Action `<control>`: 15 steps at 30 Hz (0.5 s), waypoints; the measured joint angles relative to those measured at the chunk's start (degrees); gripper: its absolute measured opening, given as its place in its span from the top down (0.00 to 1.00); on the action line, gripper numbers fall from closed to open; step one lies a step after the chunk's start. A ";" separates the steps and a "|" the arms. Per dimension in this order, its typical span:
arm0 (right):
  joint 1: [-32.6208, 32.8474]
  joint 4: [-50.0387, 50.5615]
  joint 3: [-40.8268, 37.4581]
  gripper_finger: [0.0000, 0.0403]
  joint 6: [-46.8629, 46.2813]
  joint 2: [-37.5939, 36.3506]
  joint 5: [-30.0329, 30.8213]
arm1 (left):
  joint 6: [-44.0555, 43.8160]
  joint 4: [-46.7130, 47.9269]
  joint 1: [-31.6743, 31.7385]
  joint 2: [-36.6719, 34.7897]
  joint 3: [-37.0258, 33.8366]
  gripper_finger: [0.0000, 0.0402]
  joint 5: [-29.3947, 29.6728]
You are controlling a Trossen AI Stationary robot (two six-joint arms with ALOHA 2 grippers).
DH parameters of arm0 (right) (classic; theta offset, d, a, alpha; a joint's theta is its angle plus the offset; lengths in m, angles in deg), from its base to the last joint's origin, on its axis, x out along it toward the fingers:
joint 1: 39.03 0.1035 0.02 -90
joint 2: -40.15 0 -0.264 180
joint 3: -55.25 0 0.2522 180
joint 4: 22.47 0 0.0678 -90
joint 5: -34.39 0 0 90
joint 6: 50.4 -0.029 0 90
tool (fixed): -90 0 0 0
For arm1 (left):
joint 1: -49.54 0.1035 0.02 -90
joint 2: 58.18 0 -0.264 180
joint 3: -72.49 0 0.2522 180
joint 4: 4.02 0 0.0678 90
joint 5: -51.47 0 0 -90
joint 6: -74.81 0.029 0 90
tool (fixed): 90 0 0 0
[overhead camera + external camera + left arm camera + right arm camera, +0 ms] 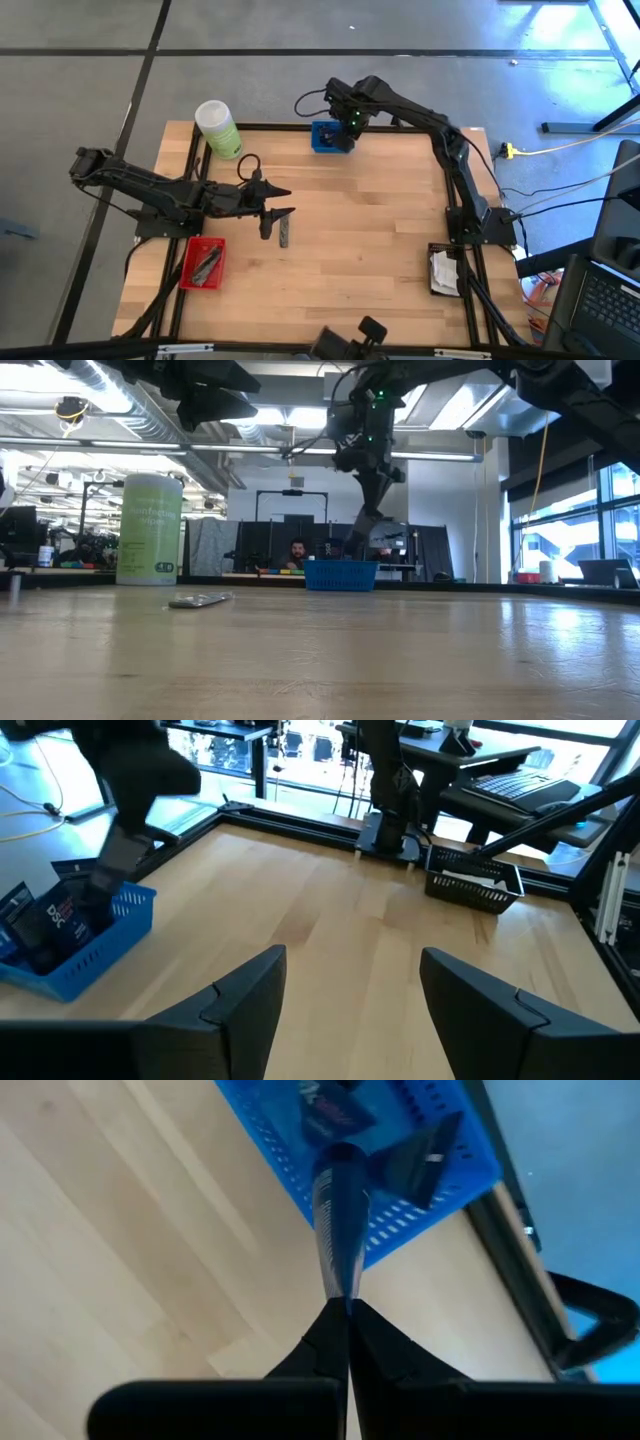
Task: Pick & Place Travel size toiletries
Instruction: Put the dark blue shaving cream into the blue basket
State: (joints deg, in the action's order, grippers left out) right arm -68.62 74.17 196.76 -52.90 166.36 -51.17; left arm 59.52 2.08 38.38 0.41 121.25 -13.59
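A dark navy tube [337,1220] hangs from my shut right gripper [347,1308] over the blue tray [440,1190] at the table's far edge [330,137]. Dark packets [50,920] lie in that tray. A slim grey tube [284,234] lies flat on the table, just near-side of my left gripper [283,201]. That gripper is open, hovers above the wood and holds nothing [350,1010]. The low view shows the grey tube [200,600] alone on the boards. My right gripper pinches the navy tube by its flat crimped end [345,1285] between the two fingertips. The fingers come from above, pointing down, in line with the tube. The tube hangs below them with its round end [340,1152] over the blue tray's inside; whether that end touches the contents cannot be told.
A red tray [203,263] with dark items sits near the table's left near corner. A black tray [445,270] with white sachets stands by the right arm's base. A big light-green bottle [218,128] stands at the far left. The table's middle [360,230] is bare wood.
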 joint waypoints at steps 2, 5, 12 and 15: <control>-0.12 -1.19 -1.90 1.00 0.04 0.00 -0.41 | 0.00 0.01 0.00 0.00 0.00 0.43 0.00; -0.55 -3.18 -4.09 1.00 0.39 -0.01 -0.61 | 0.00 0.00 0.00 0.00 0.00 0.43 0.01; -1.29 -7.15 -8.31 1.00 1.59 -0.02 -0.91 | 0.00 0.00 0.00 0.00 0.00 0.43 0.04; -1.72 -7.93 -9.23 1.00 1.96 0.00 -0.96 | 0.02 -0.06 0.00 0.00 0.00 0.43 0.04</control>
State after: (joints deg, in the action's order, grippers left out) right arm -70.33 66.24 187.53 -50.94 166.36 -52.13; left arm 59.55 2.02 38.38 0.41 121.25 -13.56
